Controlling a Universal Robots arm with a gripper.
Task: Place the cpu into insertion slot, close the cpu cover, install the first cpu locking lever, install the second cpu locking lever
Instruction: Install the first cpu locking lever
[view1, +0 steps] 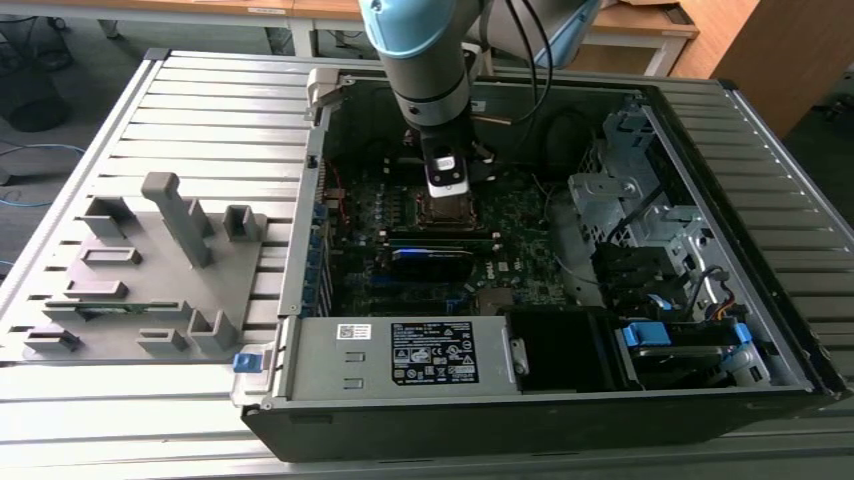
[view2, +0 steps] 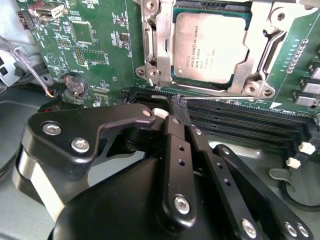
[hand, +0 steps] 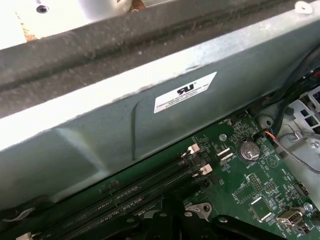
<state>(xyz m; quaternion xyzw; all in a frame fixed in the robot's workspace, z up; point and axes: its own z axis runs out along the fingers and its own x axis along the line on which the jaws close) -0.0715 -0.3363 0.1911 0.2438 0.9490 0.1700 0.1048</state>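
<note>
- The black two-finger gripper (view2: 178, 106) has its jaws pinched together on a thin silvery wire locking lever (view2: 220, 96) (just beside the long black memory slots (view2: 240, 117)).
- The square grey-topped cpu (view2: 210, 47) lies under the closed silvery metal cpu cover (view2: 159, 45).

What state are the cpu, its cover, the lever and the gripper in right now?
cpu: seated in the insertion slot.
cpu cover: closed, lying flat around the cpu.
locking lever: lying low along the slot's edge; cannot tell if it is latched.
gripper: shut, with its tips at that lever.
</note>
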